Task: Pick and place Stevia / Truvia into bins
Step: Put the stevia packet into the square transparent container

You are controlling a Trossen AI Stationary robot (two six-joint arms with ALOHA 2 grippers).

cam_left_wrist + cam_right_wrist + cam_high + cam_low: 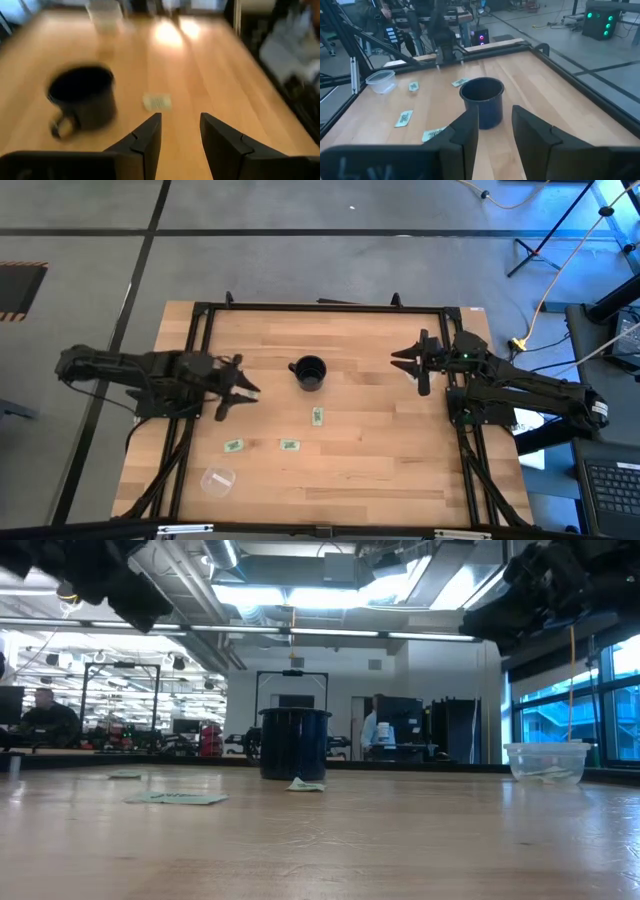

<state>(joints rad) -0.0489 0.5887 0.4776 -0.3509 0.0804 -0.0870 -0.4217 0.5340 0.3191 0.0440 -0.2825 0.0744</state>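
We see 4 flat paper Stevia packets (317, 416) (289, 445) (233, 446) on the wood-grain table (380, 470), near a round black mug (309, 372). Clear round plastic bin (217, 480) sits w/ them. Left gripper (243, 392) & right gripper (408, 362) hover, dark fingers spread, holding nothing.

Bright overhead lights, table glare, blurred left wrist view

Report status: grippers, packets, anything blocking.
Left gripper open, empty, above table. Right gripper open, empty, waiting. Four packets loose on table; bin near front-left. Black cup stands mid-table, near the packets.
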